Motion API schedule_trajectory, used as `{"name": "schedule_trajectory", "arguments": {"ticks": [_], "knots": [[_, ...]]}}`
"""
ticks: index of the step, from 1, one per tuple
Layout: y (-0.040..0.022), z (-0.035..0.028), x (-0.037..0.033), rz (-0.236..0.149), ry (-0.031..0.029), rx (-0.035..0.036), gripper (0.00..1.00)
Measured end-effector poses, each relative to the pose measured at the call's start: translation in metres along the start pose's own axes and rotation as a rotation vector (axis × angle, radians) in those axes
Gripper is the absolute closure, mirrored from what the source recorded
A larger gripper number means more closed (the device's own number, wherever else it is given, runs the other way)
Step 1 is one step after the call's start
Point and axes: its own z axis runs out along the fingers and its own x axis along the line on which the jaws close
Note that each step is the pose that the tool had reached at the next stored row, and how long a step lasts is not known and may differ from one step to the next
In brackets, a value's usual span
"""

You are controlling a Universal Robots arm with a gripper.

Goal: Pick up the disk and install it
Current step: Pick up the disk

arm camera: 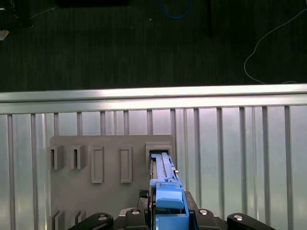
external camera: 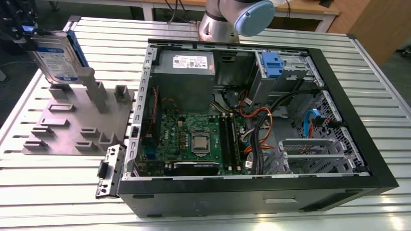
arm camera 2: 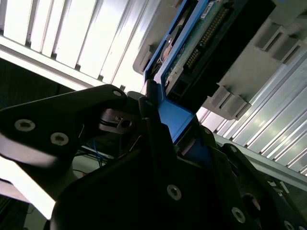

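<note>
Exterior view: one disk (external camera: pixel 57 58) stands upright on edge over the grey plastic holder plate (external camera: pixel 67 127), on the exterior view's left of one open black computer case (external camera: pixel 359 144). Disk: flat silver metal, blue plastic frame, blue-and-white label; print not legible. Grey boxy power supply (external camera: pixel 186 67) in the case carries one white label. One blue latch (external camera: pixel 272 65) sits beside it. Table (external camera: pixel 51 192): ribbed aluminium.

First wrist view: black claw (arm camera: pixel 168 213) clamped narrow on the disk's blue frame. Disk's lower edge is at a rectangular pocket of the plate; seated or clear, cannot tell.
</note>
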Motion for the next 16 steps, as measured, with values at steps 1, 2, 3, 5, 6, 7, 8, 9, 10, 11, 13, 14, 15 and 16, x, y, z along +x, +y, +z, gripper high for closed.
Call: {"name": "schedule_trajectory", "arguments": {"ticks": [1,2,3,5,6,7,8,9,10,11,13,14,15,16], "knots": [[0.0,-0.0004,0.0,0.0,0.0,0.0001,0.63],[0.0,-0.0009,0.0,0.0,0.0,0.0001,0.63],[0.0,-0.0015,0.0,0.0,-0.0001,0.0001,0.63],[0.0,-0.0022,-0.0001,0.0,-0.0001,0.0003,0.63],[0.0,-0.0026,-0.0001,0.0,-0.0001,0.0003,0.63],[0.0,-0.003,-0.0001,0.0,-0.0001,0.0002,0.63],[-0.0001,-0.0033,-0.0001,0.0,-0.0001,0.0003,0.63],[-0.0001,-0.0037,-0.0001,0.0,-0.0001,0.0002,0.63],[-0.0001,-0.0041,-0.0001,0.0,-0.0001,0.0001,0.63],[-0.0001,-0.0043,-0.0001,0.0,-0.0001,0.0002,0.63],[-0.0001,-0.0047,-0.0001,0.0,-0.0001,0.0003,0.63],[-0.0002,-0.01,-0.0002,0.0,-0.0001,0.0002,0.63],[-0.0002,-0.0132,-0.0004,0.0,-0.0001,0.0002,0.63],[-0.0002,-0.0134,-0.0004,0.0,-0.0001,0.0001,0.63]]}}
